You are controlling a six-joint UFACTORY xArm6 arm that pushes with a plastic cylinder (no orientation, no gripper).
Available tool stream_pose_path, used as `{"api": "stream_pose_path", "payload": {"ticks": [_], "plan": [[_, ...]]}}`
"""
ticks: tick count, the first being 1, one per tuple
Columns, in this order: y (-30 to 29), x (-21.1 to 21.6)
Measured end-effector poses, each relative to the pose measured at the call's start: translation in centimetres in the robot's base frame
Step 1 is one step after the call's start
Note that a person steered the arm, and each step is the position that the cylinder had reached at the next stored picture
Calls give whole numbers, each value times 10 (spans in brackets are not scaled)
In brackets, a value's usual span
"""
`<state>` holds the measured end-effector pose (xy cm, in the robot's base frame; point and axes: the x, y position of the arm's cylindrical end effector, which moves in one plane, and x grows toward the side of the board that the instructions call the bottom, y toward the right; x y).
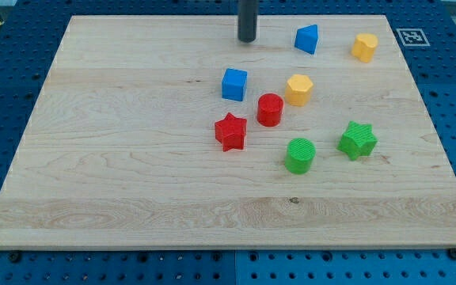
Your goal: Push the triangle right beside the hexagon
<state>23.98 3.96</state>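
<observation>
The blue triangle [308, 38] lies near the view's top, right of centre. A yellow hexagon [298, 89] sits below it, near the board's middle. A second yellow block [364, 47], heart-shaped, lies to the triangle's right near the top right. My tip [247, 39] is the lower end of the dark rod at the view's top centre. It stands to the left of the blue triangle, with a clear gap between them, and touches no block.
A blue cube [233, 84], a red cylinder [270, 109] and a red star [230, 131] cluster near the middle. A green cylinder [300, 155] and a green star [358, 140] lie lower right. The wooden board [117, 158] rests on a blue perforated table.
</observation>
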Motion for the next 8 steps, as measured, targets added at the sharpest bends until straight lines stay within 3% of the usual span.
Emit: {"api": "stream_pose_path", "payload": {"ticks": [1, 3, 6, 8], "plan": [[39, -23], [108, -24], [101, -1], [108, 41]]}}
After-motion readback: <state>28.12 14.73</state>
